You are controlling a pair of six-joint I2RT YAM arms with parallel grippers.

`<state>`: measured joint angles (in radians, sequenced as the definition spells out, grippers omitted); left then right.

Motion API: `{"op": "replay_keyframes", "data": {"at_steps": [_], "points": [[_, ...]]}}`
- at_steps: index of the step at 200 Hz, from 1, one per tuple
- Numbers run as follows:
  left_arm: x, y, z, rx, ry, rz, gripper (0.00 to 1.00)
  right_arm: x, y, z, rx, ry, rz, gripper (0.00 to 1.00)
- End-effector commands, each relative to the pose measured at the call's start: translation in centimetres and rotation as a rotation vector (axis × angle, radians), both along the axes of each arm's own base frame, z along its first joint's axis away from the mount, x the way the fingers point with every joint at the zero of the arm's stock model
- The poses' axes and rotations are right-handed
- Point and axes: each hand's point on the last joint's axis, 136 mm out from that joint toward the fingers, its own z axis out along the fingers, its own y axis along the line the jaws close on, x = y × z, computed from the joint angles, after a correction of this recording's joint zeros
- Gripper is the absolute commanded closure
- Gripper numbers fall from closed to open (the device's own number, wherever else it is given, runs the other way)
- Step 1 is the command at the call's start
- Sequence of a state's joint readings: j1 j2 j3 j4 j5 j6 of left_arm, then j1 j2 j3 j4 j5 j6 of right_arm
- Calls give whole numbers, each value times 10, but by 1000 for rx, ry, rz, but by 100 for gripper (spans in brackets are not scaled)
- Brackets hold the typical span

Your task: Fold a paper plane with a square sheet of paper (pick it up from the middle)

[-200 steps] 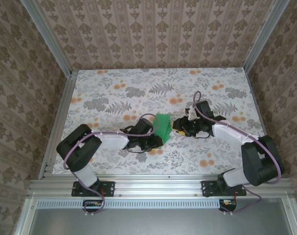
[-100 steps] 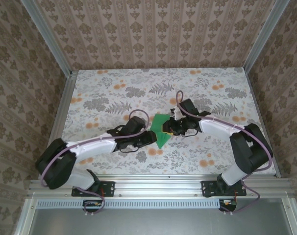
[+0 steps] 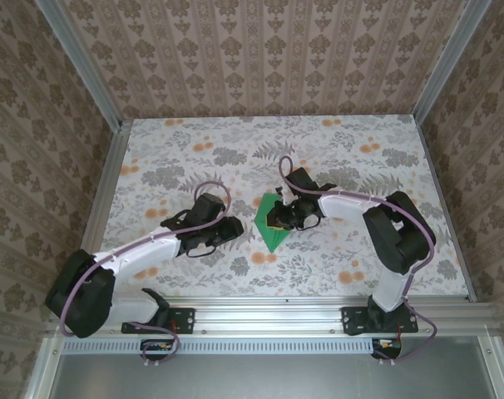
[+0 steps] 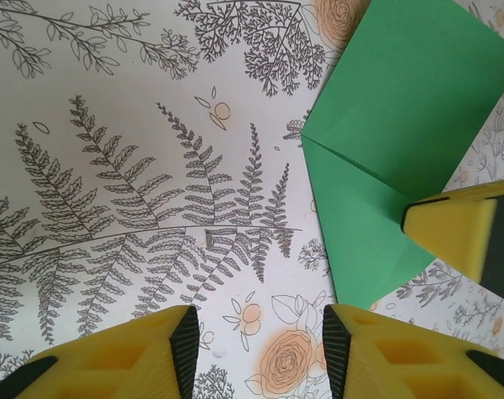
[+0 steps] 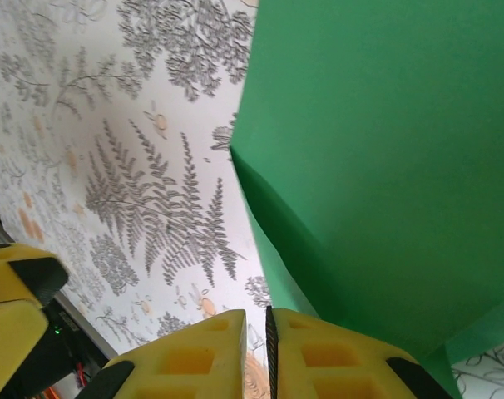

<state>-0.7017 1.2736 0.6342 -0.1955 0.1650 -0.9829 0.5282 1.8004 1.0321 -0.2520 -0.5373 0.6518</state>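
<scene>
The green paper [image 3: 265, 229] lies near the middle of the bench [image 3: 343, 158]. It is folded into a narrow kite shape, with a blunt edge toward the far wall and a point toward the arms' bases. In the left wrist view the green paper [image 4: 402, 108] shows a straight crease running in from its left corner, with one layer lapped over another. In the right wrist view the green paper [image 5: 385, 141] stands up off the bench [image 5: 152, 191], with a darker, shaded underside folded beneath its bright face.

The right hand [image 3: 279, 221] is over the middle of the paper, nearly closed. At the bottom of its own camera the right hand [image 5: 270, 349] has its yellow fingers drawn almost together, with only a thin dark sliver between them, and the green layers run down to them. From the left wrist, one yellow fingertip [image 4: 452, 229] of that hand rests on the paper where the crease ends.

The left hand [image 3: 235, 229] sits just left of the paper, apart from it and released. In its own view the left hand [image 4: 256, 353] has its fingers spread, with the fern-printed bench [image 4: 111, 166] bare between them and the paper lying ahead and to the right. Its yellow fingers [image 5: 15, 299] also appear left of the paper in the right wrist view.

Beyond the paper, patterned wallpaper [image 3: 252, 58] lines the walls around the bench.
</scene>
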Motion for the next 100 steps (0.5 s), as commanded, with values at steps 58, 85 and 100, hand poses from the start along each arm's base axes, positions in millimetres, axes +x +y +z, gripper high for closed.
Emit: {"op": "replay_keyframes", "data": {"at_steps": [58,85,100], "points": [[1,-13,-6,13,32,-93,54,-4,-16,-13,-42,13,10,85],[3,-19,-6,9,37,-112,53,-2,-19,-10,10,12,-2,85],[5,-22,-6,5,43,-122,53,-1,-24,-13,27,18,-22,85]]}}
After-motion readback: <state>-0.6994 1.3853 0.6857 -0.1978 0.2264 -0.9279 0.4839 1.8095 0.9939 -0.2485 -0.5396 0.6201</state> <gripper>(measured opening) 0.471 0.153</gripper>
